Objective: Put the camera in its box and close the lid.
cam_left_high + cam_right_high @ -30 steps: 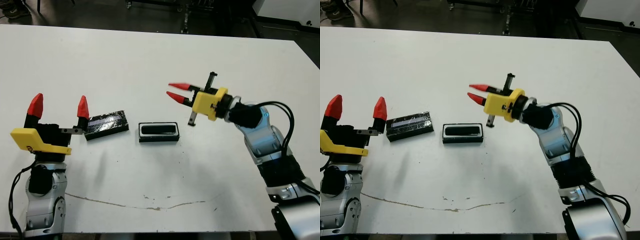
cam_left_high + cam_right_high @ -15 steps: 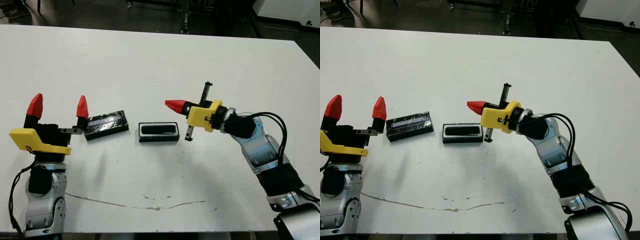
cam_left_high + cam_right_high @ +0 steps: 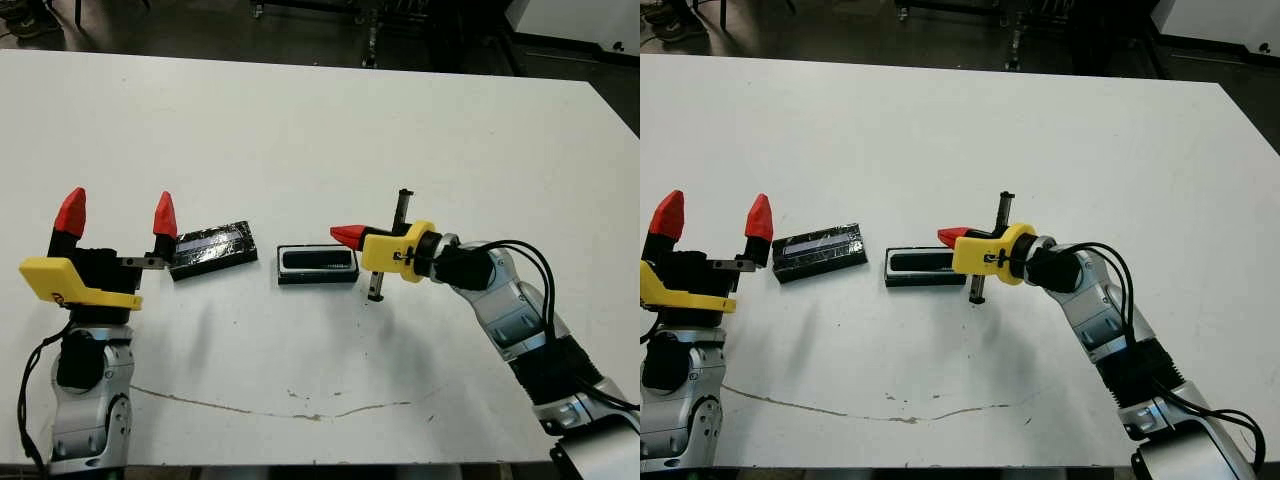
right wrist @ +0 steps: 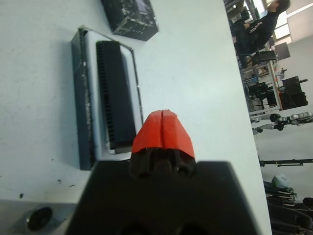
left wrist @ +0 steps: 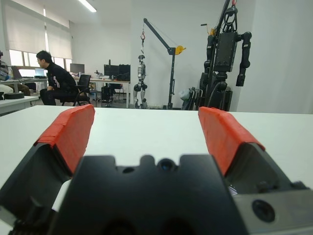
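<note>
The box [image 3: 316,282], a small black tray with a white lining, lies mid-table with the slim black camera [image 3: 317,261] lying inside it. The lid [image 3: 212,250], a glossy black slab with a pale stripe, lies flat just left of the box. My right gripper [image 3: 338,236] is shut with nothing between its fingers, and its red tip hovers at the box's right end. In the right wrist view the shut fingertips [image 4: 163,128] point along the camera [image 4: 115,93]. My left gripper [image 3: 117,205] stands open just left of the lid, holding nothing.
A long thin dark scratch [image 3: 270,405] runs across the white table near its front edge. Beyond the table, the left wrist view shows a person [image 5: 56,84] seated at a desk, as well as lab stands and a small crane.
My right gripper has gone from slightly open to shut and has moved down and left to the box's right end. The left arm, lid and box have not moved.
</note>
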{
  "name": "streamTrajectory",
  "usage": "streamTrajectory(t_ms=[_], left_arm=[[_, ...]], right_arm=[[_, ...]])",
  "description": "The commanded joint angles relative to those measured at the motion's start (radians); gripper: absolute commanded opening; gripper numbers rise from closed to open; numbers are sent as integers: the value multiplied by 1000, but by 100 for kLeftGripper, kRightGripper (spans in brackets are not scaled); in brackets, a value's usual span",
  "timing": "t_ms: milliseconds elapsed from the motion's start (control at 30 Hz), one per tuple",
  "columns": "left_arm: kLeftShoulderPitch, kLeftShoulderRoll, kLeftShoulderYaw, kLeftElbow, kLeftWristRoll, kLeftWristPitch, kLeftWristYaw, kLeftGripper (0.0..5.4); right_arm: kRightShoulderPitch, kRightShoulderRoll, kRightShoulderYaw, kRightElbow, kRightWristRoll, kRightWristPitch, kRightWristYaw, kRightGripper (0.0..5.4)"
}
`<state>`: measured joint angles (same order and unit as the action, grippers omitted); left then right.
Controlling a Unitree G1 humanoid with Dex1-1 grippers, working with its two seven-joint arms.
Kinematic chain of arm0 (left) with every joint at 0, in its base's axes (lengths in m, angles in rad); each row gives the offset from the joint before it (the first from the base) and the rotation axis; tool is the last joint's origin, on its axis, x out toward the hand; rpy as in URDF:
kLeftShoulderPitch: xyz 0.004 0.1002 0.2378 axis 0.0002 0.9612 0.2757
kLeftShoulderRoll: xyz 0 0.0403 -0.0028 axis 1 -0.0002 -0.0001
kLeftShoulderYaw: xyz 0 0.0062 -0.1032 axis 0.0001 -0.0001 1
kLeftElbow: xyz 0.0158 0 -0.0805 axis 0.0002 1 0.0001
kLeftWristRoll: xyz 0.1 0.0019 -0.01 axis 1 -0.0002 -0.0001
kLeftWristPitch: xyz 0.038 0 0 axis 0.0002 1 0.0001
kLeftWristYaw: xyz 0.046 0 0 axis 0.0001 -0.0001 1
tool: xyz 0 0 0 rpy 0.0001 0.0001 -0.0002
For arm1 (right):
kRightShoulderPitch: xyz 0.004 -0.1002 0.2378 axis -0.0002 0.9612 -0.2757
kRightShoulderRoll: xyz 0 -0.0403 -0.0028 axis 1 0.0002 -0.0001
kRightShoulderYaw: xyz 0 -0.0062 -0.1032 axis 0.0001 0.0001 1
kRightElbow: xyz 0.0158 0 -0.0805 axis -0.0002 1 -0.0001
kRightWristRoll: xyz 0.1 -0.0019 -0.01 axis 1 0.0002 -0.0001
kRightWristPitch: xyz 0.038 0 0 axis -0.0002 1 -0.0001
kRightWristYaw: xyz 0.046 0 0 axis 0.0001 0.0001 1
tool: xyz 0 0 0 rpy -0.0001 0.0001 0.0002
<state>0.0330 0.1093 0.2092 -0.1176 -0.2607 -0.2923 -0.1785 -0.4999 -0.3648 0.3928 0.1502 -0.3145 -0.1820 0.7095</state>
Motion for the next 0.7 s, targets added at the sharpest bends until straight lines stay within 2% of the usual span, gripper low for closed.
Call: streamTrajectory(t_ms=[33, 400, 567, 700], left_arm=[[11, -1, -5, 1, 22, 6, 10, 540], [13, -2, -5, 7, 22, -8, 1, 540], [12, -2, -4, 4, 16, 2, 0, 540], [10, -1, -2, 11, 8, -4, -6, 540]], right_arm=[[27, -23, 10, 9, -4, -19, 2, 1], [73, -37, 25, -14, 3, -52, 7, 1], [90, -43, 28, -31, 9, -35, 14, 1], [100, -48, 28, -26, 11, -48, 12, 1]])
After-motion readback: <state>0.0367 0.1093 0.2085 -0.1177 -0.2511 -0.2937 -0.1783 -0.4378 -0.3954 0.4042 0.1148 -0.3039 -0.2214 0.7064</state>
